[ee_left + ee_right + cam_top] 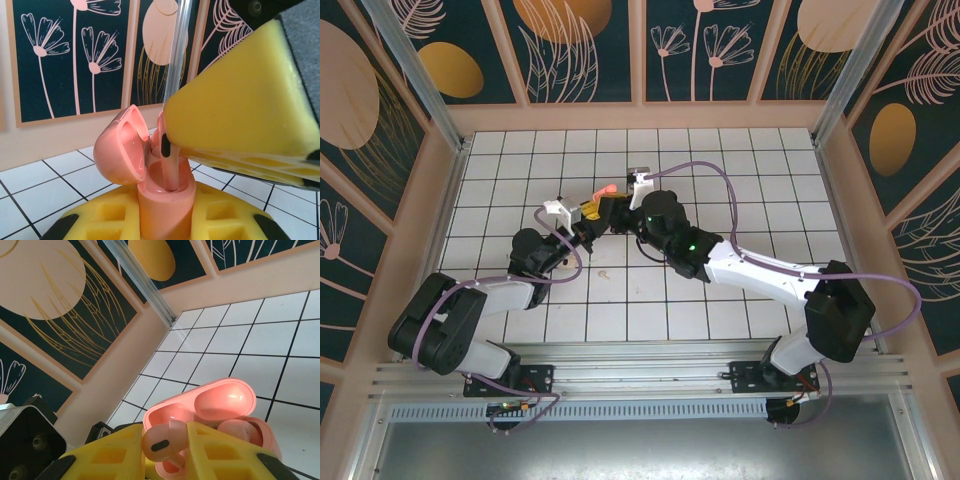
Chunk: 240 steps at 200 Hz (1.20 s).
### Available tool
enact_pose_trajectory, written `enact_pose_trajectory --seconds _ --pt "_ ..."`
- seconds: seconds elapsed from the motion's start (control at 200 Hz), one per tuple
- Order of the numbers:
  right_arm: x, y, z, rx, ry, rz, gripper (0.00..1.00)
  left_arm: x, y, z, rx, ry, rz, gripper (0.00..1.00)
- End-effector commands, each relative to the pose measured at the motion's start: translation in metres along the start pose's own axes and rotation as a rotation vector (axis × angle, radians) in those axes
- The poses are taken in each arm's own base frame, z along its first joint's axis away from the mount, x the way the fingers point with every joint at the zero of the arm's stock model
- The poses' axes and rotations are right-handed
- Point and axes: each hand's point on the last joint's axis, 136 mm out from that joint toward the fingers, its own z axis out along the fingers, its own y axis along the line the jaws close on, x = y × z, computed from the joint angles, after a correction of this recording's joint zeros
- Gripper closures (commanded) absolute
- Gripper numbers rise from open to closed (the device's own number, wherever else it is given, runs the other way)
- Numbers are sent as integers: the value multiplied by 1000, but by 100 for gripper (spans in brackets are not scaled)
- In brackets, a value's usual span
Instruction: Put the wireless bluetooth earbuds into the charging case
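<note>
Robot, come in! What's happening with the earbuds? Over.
Left pincer shut on open case. Right pincer shut on earbud, stem inside case. Nothing blocking.

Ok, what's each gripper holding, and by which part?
Left gripper clamps the charging case by its lower body, lid open. Right gripper pinches one earbud by its head, stem down in the case.

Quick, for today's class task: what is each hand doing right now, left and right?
The left hand: closed, holding the charging case, lid open.
The right hand: closed, holding one earbud.
</note>
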Motion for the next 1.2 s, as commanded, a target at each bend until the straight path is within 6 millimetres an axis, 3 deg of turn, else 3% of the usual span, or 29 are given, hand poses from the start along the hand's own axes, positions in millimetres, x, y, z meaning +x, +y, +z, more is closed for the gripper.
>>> enact_pose_trajectory --seconds 0.0,0.445,0.781,1.196 --pt "8 7 3 -25 13 16 76 -26 -5 6 18 -79 24 100" --pt "46 -19 -8 91 149 -5 76 -35 -5 7 11 -102 35 100" --pt "48 -40 -10 193 160 10 73 -38 -10 6 35 -108 54 99" --pt "38 -40 -8 199 152 4 66 -39 -17 7 73 -103 65 99"
